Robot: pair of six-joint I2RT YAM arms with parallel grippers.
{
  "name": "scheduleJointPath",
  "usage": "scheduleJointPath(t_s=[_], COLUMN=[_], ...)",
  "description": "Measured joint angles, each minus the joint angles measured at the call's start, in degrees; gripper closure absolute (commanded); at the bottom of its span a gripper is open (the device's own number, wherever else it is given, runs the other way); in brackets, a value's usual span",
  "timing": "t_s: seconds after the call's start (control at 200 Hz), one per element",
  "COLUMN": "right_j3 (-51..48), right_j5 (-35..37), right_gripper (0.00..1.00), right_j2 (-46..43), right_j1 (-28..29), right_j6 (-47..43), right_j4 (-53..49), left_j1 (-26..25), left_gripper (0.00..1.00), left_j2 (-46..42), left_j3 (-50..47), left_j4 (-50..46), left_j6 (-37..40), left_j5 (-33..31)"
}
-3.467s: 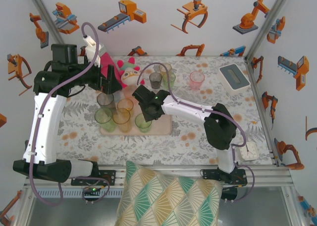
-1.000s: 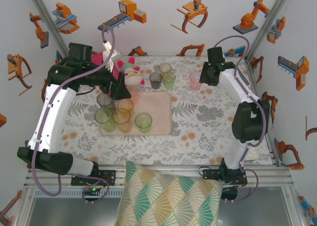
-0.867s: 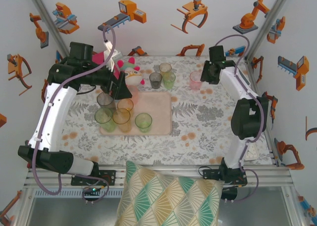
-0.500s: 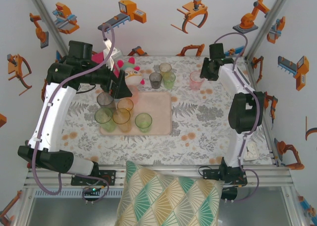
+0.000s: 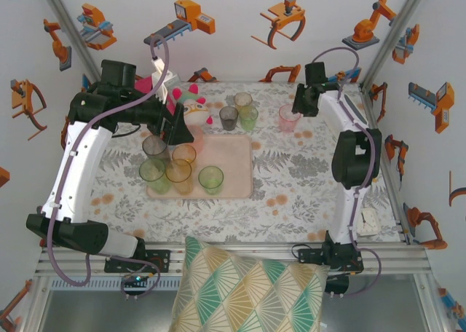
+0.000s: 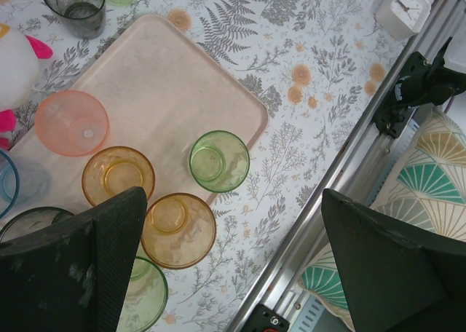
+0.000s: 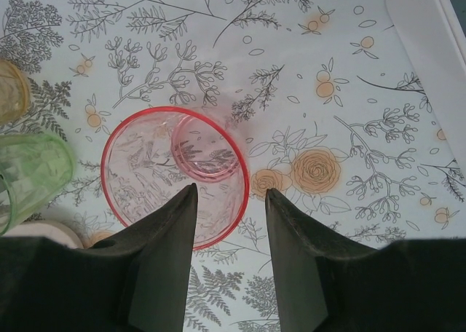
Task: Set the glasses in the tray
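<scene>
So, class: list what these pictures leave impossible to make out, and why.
Left wrist: blue glass cut off by the left edge; bottom-left grey glass half behind a finger of the left claw.
Right wrist: green glass cut off by the left edge.
Top external: clock face too small to read.

glasses (image 5: 210, 178) stand on the tray's (image 5: 231, 161) left half.

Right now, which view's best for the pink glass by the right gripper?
Right wrist. The pink glass is large and seen from above, rim and base clear, its rim passing between the fingers of the part-open right gripper. Top external shows it small, beside that gripper. Left wrist looks at the tray and other glasses.
</scene>
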Motion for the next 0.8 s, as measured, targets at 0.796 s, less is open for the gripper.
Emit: scheduleJointPath(t_s=[0.796], right_j3=[3.32], right_j5=[-0.04], right_gripper=[0.67], right_j2=[4.61], right_j1=[-0.46], right_j6=[-1.90], right_j4=[-2.51], left_j1=[0.00], left_gripper=[0.03], left_j2=[0.00], left_j3=[0.02], left_j4=[-0.02], left_j6=[0.02], left_j5=[-0.50])
